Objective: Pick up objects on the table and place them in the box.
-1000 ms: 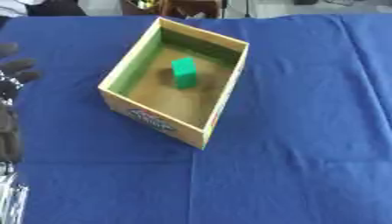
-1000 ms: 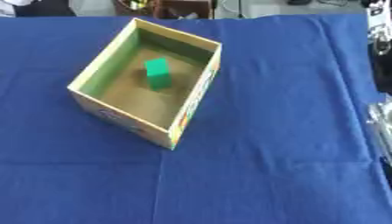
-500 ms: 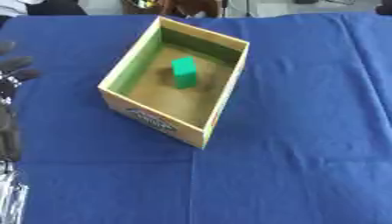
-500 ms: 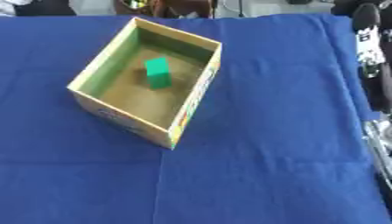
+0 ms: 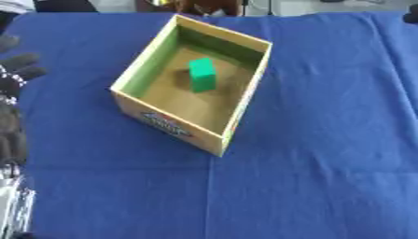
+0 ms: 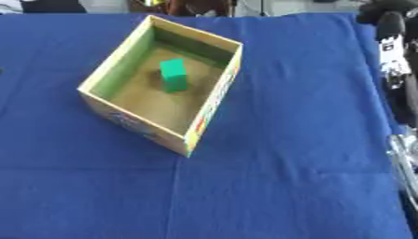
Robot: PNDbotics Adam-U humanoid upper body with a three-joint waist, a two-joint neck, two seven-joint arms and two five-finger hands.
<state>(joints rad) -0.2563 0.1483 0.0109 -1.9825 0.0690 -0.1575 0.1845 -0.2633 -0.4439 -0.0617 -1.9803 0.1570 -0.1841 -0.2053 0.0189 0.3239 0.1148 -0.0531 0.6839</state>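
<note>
Box [image 5: 163,122] sat on the blue cloth [image 5: 326,140] over the surface, turned askew, open top toward us. Green block [image 5: 202,74] stood inside the box on its floor, nearer the far wall, upright, clear of the side walls. We saw no other loose object on the cloth around the box.

Left hand [image 5: 15,77] showed well left of the box at the view's edge, dark fingers up and relaxed, nothing in it. Right hand [image 6: 390,35] showed right of the box near the far corner of the cloth in the right eye view; only a dark fingered shape with white markings, and we could not tell how far open it was. Nothing seemed to be carried by it.

We judged the task to be at or near its end: the one visible object was already in the box, both hands well apart from it. Good practice here, in our view: keep both arms clear of the box walls so it is not nudged, scan the cloth beyond the box for anything left, and only then reach, from above, with the nearer hand.
</note>
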